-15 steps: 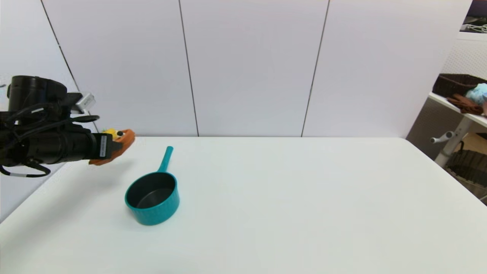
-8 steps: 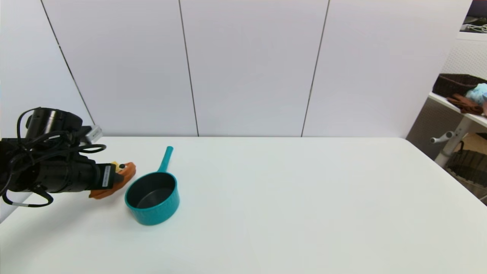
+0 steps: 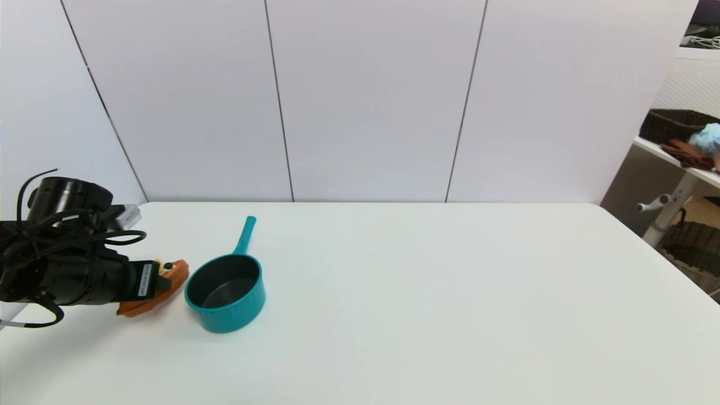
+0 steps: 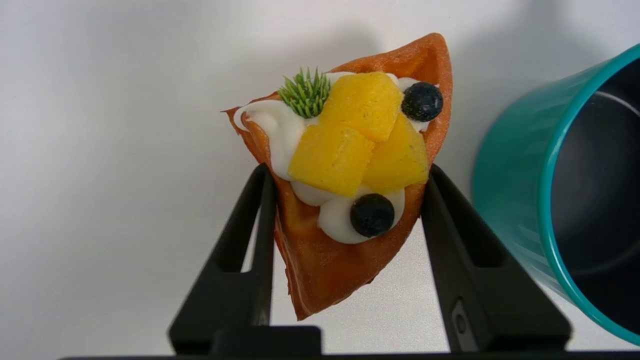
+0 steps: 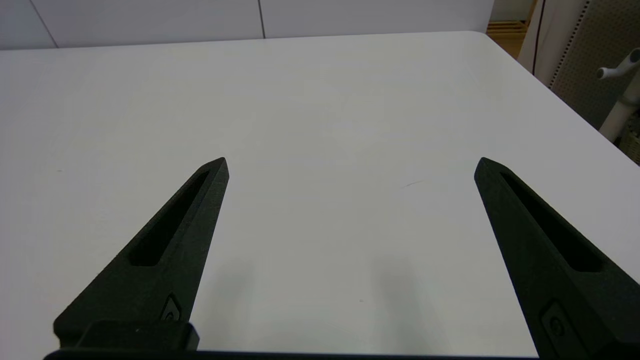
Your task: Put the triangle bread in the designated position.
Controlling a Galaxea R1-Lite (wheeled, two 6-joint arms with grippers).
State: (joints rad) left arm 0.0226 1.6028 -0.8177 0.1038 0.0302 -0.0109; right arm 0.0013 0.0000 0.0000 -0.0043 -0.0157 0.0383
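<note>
The triangle bread [image 3: 174, 275], an orange-brown wedge with white cream, yellow chunks, two black dots and a green sprig, is low over the white table just left of the teal saucepan. My left gripper [image 3: 161, 283] is shut on it. In the left wrist view the two black fingers [image 4: 252, 235] press the sides of the triangle bread [image 4: 345, 150], its wide end pointing away from the wrist. Whether the wedge touches the table I cannot tell. My right gripper [image 5: 350, 162] is out of the head view and stands open above bare tabletop.
The teal saucepan [image 3: 225, 292] with a dark inside stands right of the bread, handle [image 3: 245, 234] pointing to the back wall; its rim [image 4: 550, 165] is close to one finger. The table's left edge [image 3: 17, 315] runs by my left arm. Shelves [image 3: 675, 146] stand at far right.
My left arm has come down and toward the front with the bread, from up near the back-left corner to low beside the saucepan's left side. The saucepan has not moved.
</note>
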